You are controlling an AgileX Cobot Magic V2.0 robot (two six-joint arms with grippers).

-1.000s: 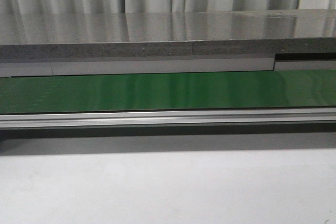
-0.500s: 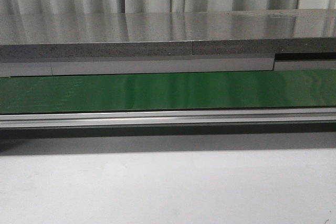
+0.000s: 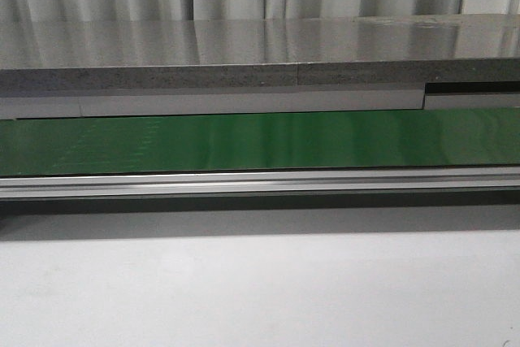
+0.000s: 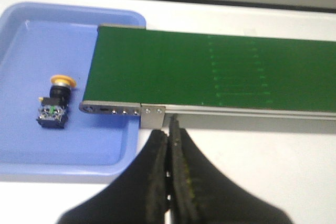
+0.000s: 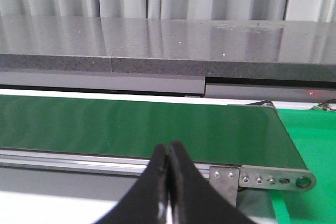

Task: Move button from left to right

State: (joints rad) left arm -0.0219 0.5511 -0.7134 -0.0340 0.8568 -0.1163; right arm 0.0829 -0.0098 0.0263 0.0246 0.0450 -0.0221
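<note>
The button (image 4: 54, 105), a yellow-orange cap on a black body with a green mark, lies on its side in a blue tray (image 4: 31, 145), seen only in the left wrist view. My left gripper (image 4: 169, 129) is shut and empty, over the white table beside the tray's corner and just short of the conveyor's end. My right gripper (image 5: 168, 150) is shut and empty, in front of the conveyor's rail near its other end. Neither gripper nor the button shows in the front view.
A green conveyor belt (image 3: 260, 140) with an aluminium rail (image 3: 260, 183) runs across the table; it also shows in the left wrist view (image 4: 210, 69) and the right wrist view (image 5: 136, 129). A green surface (image 5: 310, 140) lies past its right end. A grey ledge (image 3: 244, 58) and curtains stand behind.
</note>
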